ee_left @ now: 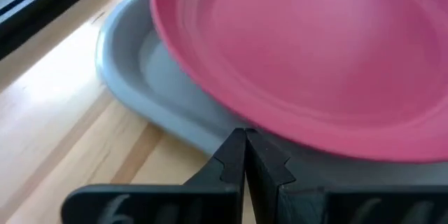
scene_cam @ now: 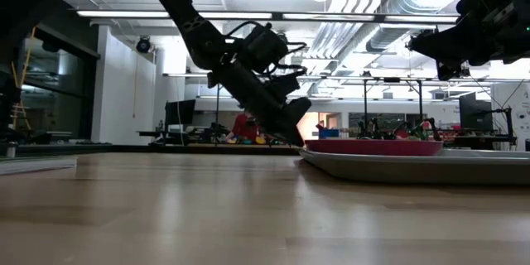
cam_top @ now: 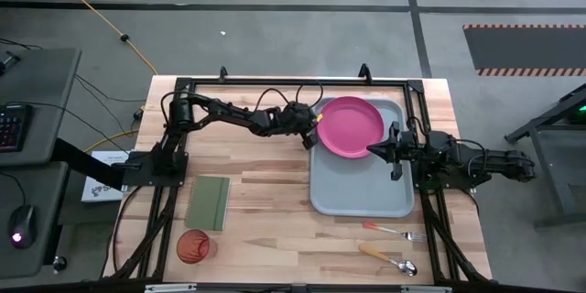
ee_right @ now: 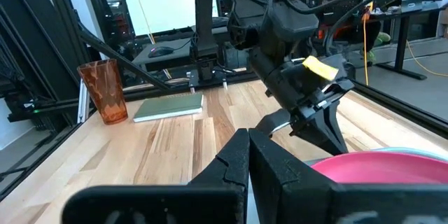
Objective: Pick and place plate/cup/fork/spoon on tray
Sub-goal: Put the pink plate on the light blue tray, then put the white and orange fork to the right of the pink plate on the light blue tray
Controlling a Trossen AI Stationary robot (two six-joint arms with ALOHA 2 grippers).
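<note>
Toward the back left of the tray [cam_top: 359,197] — round magenta-pink plate [cam_top: 350,126], raised rim.

No readable text anywhere; the white label [cam_top: 103,180] at the table's 9 o'clock edge has print too small to read.

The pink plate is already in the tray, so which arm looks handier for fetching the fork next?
The right, probably. The fork lies on the table's right side, just below the tray and nearer the right hand. The left hand would have to reach across.
</note>
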